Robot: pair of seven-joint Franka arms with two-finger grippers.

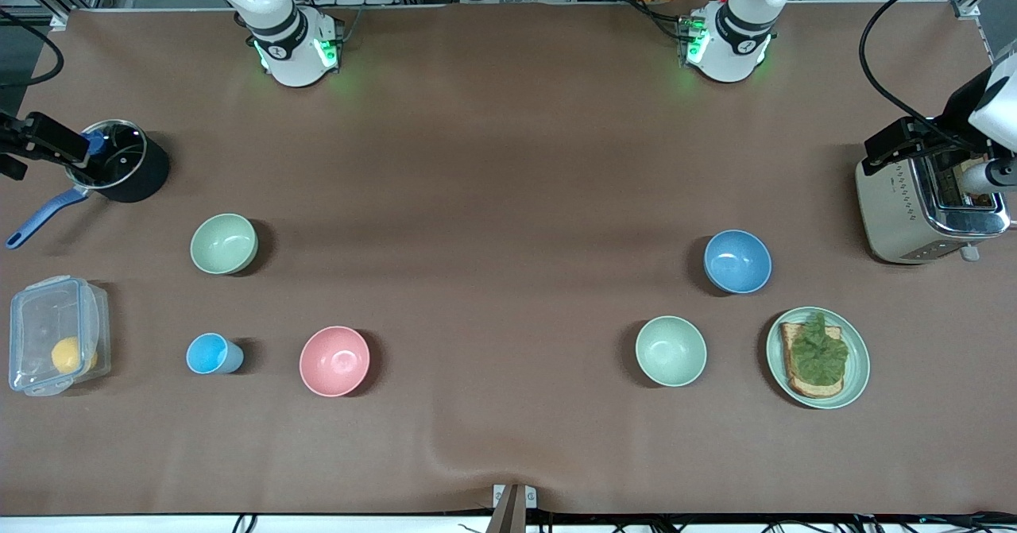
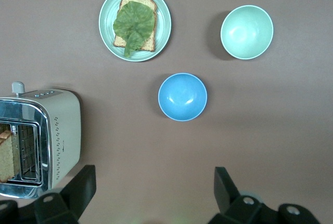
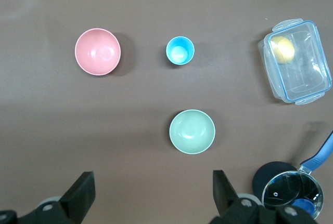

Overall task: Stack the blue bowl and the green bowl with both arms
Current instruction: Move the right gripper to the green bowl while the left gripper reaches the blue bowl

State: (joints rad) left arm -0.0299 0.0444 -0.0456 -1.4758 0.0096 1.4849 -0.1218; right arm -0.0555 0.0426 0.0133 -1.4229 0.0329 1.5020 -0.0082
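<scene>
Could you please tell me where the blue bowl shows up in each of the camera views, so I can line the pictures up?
Front view: the blue bowl sits toward the left arm's end of the table, farther from the camera than the plate of toast.
Left wrist view: the blue bowl is near the picture's centre.
Right wrist view: not in it; the small blue thing there is a cup.
Shared landmark: the plate of toast and toaster show in the front and left wrist views.

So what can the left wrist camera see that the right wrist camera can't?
Only the left wrist view shows the blue bowl, a minty green bowl, the plate with toast and the toaster. Only the right wrist view shows the green bowl, pink bowl, little blue cup, lidded box and pot. Both show brown table and that arm's own open gripper, left and right.
</scene>
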